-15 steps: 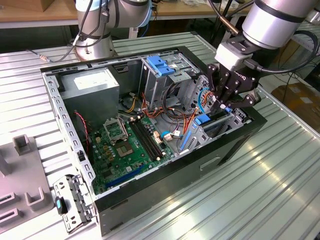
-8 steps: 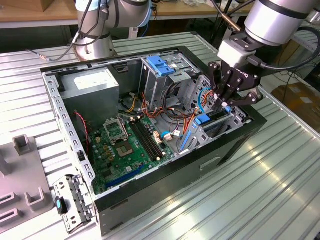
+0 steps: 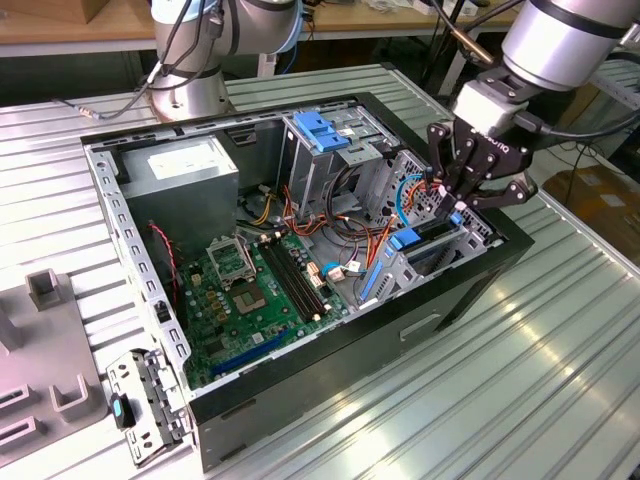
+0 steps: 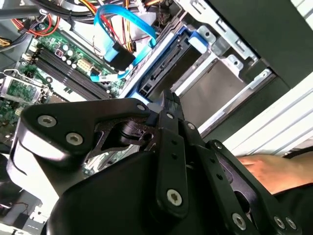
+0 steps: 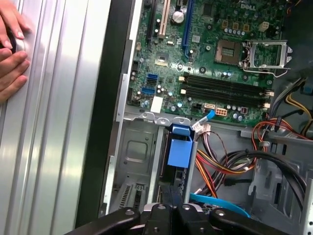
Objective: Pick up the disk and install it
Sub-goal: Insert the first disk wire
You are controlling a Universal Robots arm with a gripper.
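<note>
One gripper [image 3: 455, 205] at one disk [image 3: 430, 236], one open computer case [image 3: 330, 372]

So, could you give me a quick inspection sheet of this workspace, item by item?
Surface: ribbed metal table, carrying an open computer case.
Job's things: disk with blue rails, in the drive bay at the case's corner.
Clutter: loose bracket and grey fixture beside the case.
Grippers: gripper directly over the disk.
Cables: blue cable and coloured wires near the bay.
Surroundings: a person's hands resting on the table.
</note>
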